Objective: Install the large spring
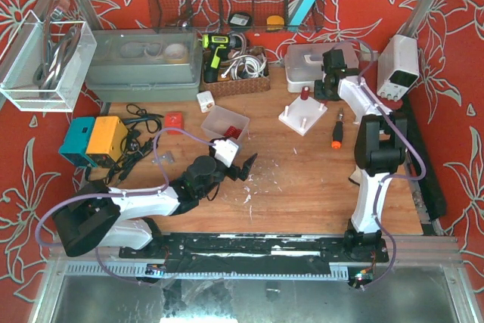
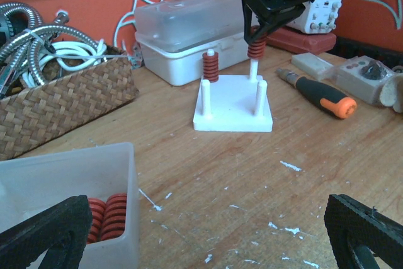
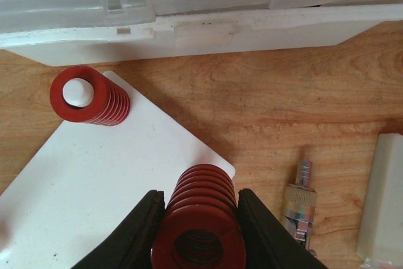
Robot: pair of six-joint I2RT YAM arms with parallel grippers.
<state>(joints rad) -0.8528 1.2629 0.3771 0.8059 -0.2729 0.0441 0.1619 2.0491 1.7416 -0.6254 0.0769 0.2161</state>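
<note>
Top external view: the right gripper (image 1: 330,75) reaches to the far right part of the surface (image 1: 302,179), over the white peg base (image 1: 302,117). The large spring (image 1: 305,94) is hidden by the right gripper, so the grip cannot be confirmed here. The left gripper (image 1: 243,166) lies near the middle of the surface, jaws spread wide and empty, beside the spring bin (image 1: 225,122). Left wrist view: the right gripper (image 2: 261,33) holds the large spring (image 2: 255,50) upright at the top of the far right peg (image 2: 254,70), with bare peg showing below the coil. A seated spring (image 2: 210,66) occupies the far left peg. To do the step well, keep the coil axis vertical and centred on the peg, lower straight down, and release only when the lower end rests on the peg base (image 2: 233,116). Side load would likely tip or slide this light base. Whether the peg tip has entered the coil cannot be told. The left gripper (image 2: 206,209) is cut off by the lower frame edge. Right wrist view: the right gripper (image 3: 198,237) is closed on the large spring (image 3: 201,218), one finger against each side. The target peg is hidden beneath the coil, so alignment cannot be checked from here. The seated spring (image 3: 88,96) marks the peg spacing.
</note>
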